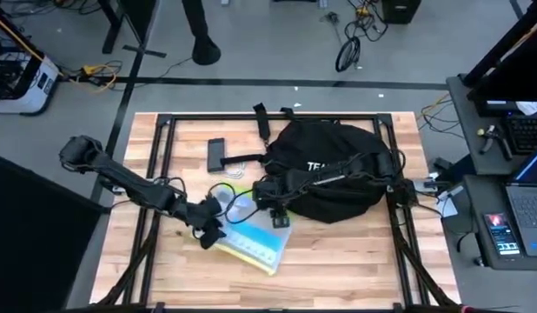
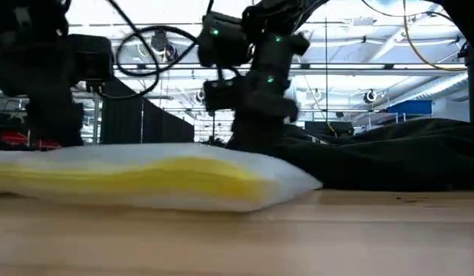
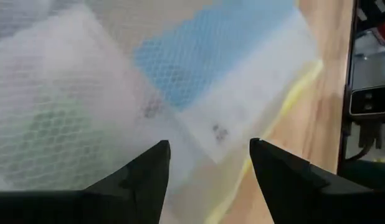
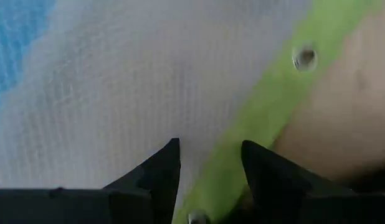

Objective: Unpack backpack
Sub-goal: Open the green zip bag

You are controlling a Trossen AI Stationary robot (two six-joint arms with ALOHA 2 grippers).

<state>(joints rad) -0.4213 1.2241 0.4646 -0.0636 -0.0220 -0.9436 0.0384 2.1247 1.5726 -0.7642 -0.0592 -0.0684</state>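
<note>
Black backpack (image 1: 334, 169) lies at the table's (image 1: 355, 269) far right-center. Just beside its near-left edge, both end effectors hover over a mesh pouch (image 1: 251, 239) w/ blue, yellow & green contents. Left end effector (image 3: 208, 165) has fingers spread above the mesh; right end effector (image 4: 208, 165) is likewise parted, over the pouch's green trim.
</note>
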